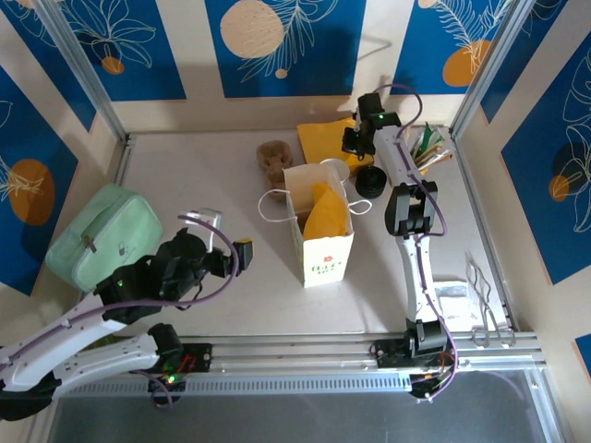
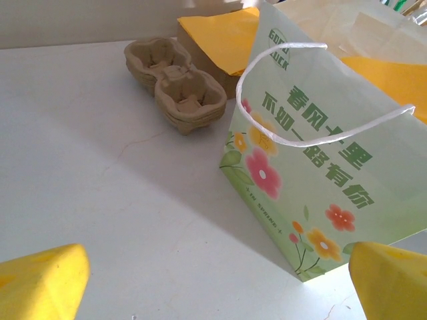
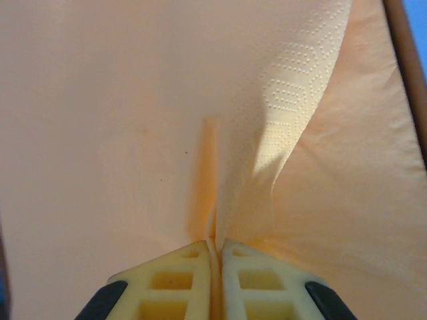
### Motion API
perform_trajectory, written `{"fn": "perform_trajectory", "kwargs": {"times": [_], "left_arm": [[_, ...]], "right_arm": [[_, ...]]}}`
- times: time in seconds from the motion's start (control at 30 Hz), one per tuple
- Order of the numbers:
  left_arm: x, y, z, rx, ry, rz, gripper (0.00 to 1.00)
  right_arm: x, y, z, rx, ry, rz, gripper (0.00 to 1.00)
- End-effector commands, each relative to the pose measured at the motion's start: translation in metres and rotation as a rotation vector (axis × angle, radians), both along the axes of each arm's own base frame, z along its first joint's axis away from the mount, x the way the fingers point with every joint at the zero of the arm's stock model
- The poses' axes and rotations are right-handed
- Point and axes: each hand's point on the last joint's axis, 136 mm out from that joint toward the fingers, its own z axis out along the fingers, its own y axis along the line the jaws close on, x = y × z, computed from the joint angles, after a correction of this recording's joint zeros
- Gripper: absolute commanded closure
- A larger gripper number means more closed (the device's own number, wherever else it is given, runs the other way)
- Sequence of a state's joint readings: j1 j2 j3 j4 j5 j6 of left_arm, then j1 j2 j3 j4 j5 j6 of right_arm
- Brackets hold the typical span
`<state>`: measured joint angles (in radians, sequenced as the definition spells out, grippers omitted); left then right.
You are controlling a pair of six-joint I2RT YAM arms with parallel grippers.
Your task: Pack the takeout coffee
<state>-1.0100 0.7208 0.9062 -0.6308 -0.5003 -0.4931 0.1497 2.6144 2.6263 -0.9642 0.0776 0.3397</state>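
Nearest, at the left, the left gripper (image 1: 226, 238) is held wide open and empty, aimed at the white paper bag (image 1: 321, 242) standing mid-table. Farther off, just right of the bag, the takeout coffee (image 1: 371, 182) is seen upright under its black lid. Farthest, the right gripper (image 3: 215, 248) is pinched shut on a fold of yellow napkin (image 3: 133, 120). The cup is judged light, crushable and easily spilled; it is best gripped gently around its side, below the lid.

A small round dark paper cup with a black plastic lid (image 1: 373, 182) stands upright, lid on, just on the near side of the right claw (image 1: 356, 148), close to it but not touching.
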Motion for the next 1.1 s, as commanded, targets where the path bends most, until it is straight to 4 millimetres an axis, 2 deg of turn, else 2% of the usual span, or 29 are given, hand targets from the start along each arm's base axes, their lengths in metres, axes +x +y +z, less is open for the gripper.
{"fn": "perform_trajectory", "kwargs": {"times": [0.0,0.17,0.3,0.5,0.57,0.77,0.93,1.07], "left_arm": [[0.001,0.007,0.007,-0.012,-0.013,0.029,0.00],[0.001,0.008,0.008,-0.014,-0.014,0.031,0.00],[0.001,0.009,0.008,-0.018,-0.016,0.035,0.00],[0.000,0.008,0.009,-0.026,-0.016,0.028,0.01],[0.000,0.007,0.010,-0.026,-0.017,0.027,0.00],[0.000,0.007,0.014,-0.030,-0.028,0.019,0.00],[0.000,0.006,0.014,-0.026,-0.030,0.013,0.00],[0.001,0.004,0.013,-0.028,-0.034,0.008,0.00]], "right_arm": [[-0.003,0.003,0.081,0.065,-0.119,-0.007,0.91],[-0.009,-0.003,0.125,0.088,-0.187,-0.015,0.95],[-0.019,-0.015,0.161,0.101,-0.231,-0.035,0.95],[-0.049,-0.023,0.230,0.123,-0.325,-0.031,0.97],[-0.064,-0.025,0.255,0.127,-0.360,-0.023,0.97],[-0.115,-0.020,0.313,0.155,-0.431,0.028,0.97],[-0.165,-0.011,0.351,0.160,-0.480,0.092,0.97],[-0.211,0.005,0.375,0.258,-0.489,0.191,0.97]]}}
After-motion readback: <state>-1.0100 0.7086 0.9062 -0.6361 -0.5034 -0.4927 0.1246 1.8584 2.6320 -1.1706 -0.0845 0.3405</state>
